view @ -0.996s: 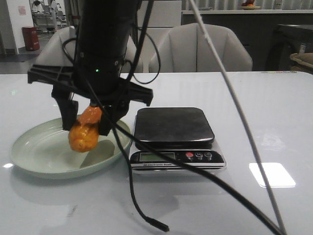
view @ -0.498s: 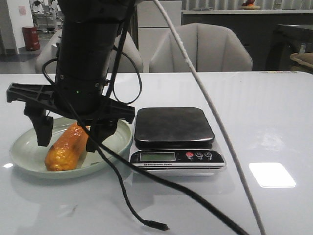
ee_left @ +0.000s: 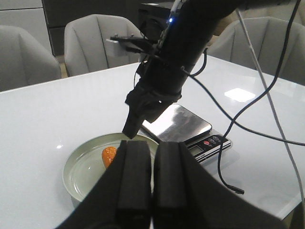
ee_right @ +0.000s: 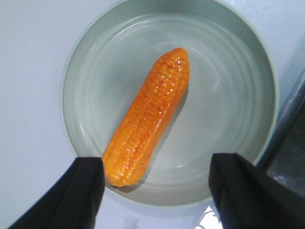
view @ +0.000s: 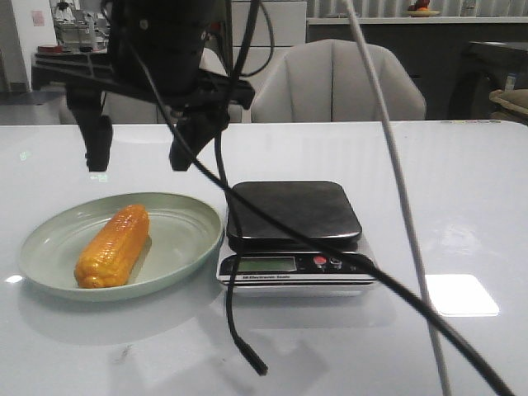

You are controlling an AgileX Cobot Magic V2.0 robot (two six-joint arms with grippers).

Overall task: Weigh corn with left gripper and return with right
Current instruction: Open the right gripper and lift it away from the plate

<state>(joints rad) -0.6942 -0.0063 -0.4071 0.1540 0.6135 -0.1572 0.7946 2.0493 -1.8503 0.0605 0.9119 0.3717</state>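
The corn (view: pixel 113 246) lies on its side in the pale green plate (view: pixel 183 239), left of the scale (view: pixel 293 213). My right gripper (view: pixel 140 157) hangs open and empty well above the plate. In the right wrist view its gripper (ee_right: pixel 157 162) looks straight down on the corn (ee_right: pixel 147 138), fingers wide apart and clear of it. My left gripper (ee_left: pixel 153 145) is shut and empty, back from the plate; it does not show in the front view. From it I see the end of the corn (ee_left: pixel 109 155) and the right arm (ee_left: pixel 167 71) over the plate.
The scale's black platform is bare, and its display and buttons (view: pixel 322 262) face the front. A black cable with a loose plug (view: pixel 247 359) trails over the table before the scale. A grey cable (view: pixel 396 181) crosses the right side. Chairs stand behind the table.
My right gripper lowered the corn into the plate, let go of it and rose, open. The corn now lies flat in the plate.
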